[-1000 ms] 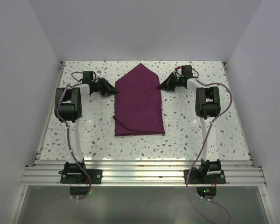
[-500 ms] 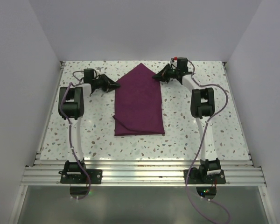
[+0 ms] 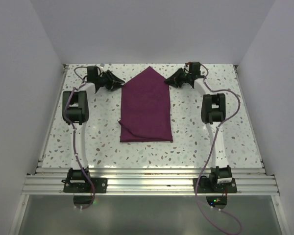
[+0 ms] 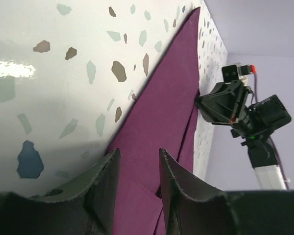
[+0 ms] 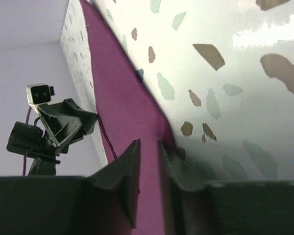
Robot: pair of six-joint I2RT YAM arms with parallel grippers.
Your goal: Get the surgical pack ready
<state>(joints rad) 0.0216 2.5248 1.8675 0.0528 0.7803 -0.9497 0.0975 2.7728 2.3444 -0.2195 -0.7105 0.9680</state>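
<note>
Bright, even light — glare on the table (image 4: pixel 12 68), fingers (image 4: pixel 105 186) blurred.

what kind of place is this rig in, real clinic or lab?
Likely a lab test cell, not a clinic: left arm and right arm bolted to an aluminium rail, plain walls boxing in a speckled table, folded maroon cloth.

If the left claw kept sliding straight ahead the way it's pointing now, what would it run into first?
Most likely the folded maroon-purple cloth. The left gripper points at the cloth's slanted left edge, which lies just ahead of it. Its height above that edge is hard to judge, so it might push the edge or ride over it.
</note>
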